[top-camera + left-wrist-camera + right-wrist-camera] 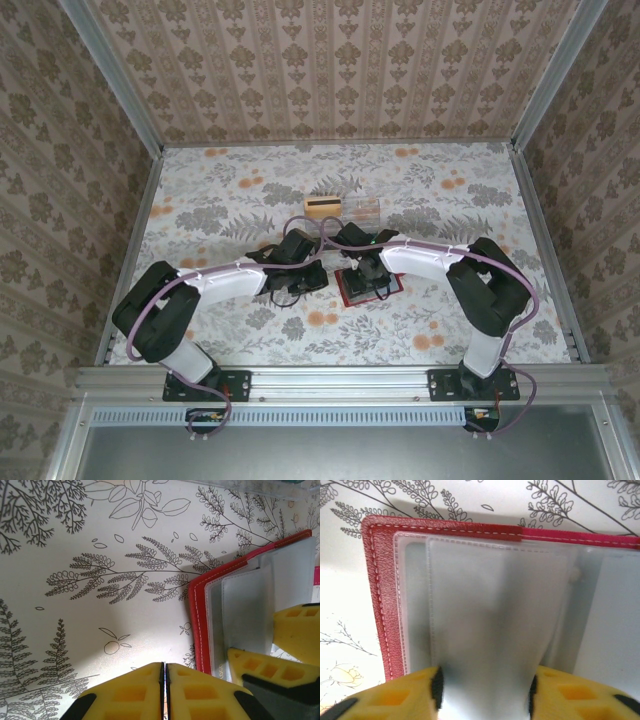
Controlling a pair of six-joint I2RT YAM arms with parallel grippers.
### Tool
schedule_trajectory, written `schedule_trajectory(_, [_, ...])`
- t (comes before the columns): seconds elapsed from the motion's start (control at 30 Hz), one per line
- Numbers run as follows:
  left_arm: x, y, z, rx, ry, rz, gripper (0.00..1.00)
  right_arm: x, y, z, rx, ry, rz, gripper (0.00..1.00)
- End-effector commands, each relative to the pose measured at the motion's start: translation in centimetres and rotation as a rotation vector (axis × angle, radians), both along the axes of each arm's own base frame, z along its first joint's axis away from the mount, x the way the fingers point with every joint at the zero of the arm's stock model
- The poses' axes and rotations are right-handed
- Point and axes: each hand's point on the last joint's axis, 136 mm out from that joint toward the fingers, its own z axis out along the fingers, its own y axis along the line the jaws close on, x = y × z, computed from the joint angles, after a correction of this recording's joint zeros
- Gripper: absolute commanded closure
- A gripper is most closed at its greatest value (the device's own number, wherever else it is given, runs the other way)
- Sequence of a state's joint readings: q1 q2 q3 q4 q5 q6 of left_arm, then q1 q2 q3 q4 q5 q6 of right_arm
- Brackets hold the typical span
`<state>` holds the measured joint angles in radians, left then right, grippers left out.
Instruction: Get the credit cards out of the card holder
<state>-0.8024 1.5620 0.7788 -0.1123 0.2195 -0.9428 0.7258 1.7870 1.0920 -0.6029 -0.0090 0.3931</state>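
On the table (220, 210), open card holder (485, 595), right gripper (485, 692) jaws apart

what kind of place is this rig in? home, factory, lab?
Most likely a lab tabletop cell dressed to look domestic, not a real home. Wallpapered walls are boxed in by an aluminium frame, a floral table cover lines the floor, and the left arm and right arm are bolted to a rail.

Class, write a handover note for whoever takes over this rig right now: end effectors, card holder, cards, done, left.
Left end effector: shut, empty, beside the card holder.
Right end effector: jaws apart astride a frosted sleeve; grip unclear.
Done: holder open; tan striped card at the clear tray.
Left: empty the sleeves; no other card discernible.
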Motion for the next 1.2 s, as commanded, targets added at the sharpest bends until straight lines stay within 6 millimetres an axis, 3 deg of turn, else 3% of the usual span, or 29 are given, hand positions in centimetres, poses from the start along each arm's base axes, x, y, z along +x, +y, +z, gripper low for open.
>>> schedule_trajectory(0.0, [0.1,0.1,0.5,-0.011,-0.012,0.003,0.88,-0.7,-1.0,-0.7,-0.056,0.019,0.004,0.58])
schedule_trajectory(0.17, [0.1,0.0,0.5,-0.014,-0.01,0.001,0.87,-0.2,-1.8,0.6,-0.081,-0.03,-0.015,0.58])
schedule_trajectory(0.4, [0.1,0.0,0.5,-0.018,-0.009,-0.002,0.87,1.3,-4.6,3.0,-0.178,-0.139,-0.062,0.52])
schedule_trajectory(0.8, [-0.1,-0.2,0.6,-0.024,-0.008,-0.011,0.87,1.5,-9.9,2.0,-0.273,-0.109,-0.169,0.51])
schedule_trajectory(0.93, [-0.1,-0.5,0.9,-0.033,-0.012,-0.023,0.87,1.6,-11.6,2.5,-0.29,-0.12,-0.233,0.5])
schedule_trajectory(1.07, [-0.2,-1.5,1.3,-0.052,-0.019,-0.059,0.88,2.1,-12.1,4.2,-0.229,-0.16,-0.284,0.5])
schedule_trajectory(1.17, [-0.3,-2.6,1.3,-0.06,-0.014,-0.093,0.88,2.5,-11.1,5.6,-0.122,-0.191,-0.288,0.52])
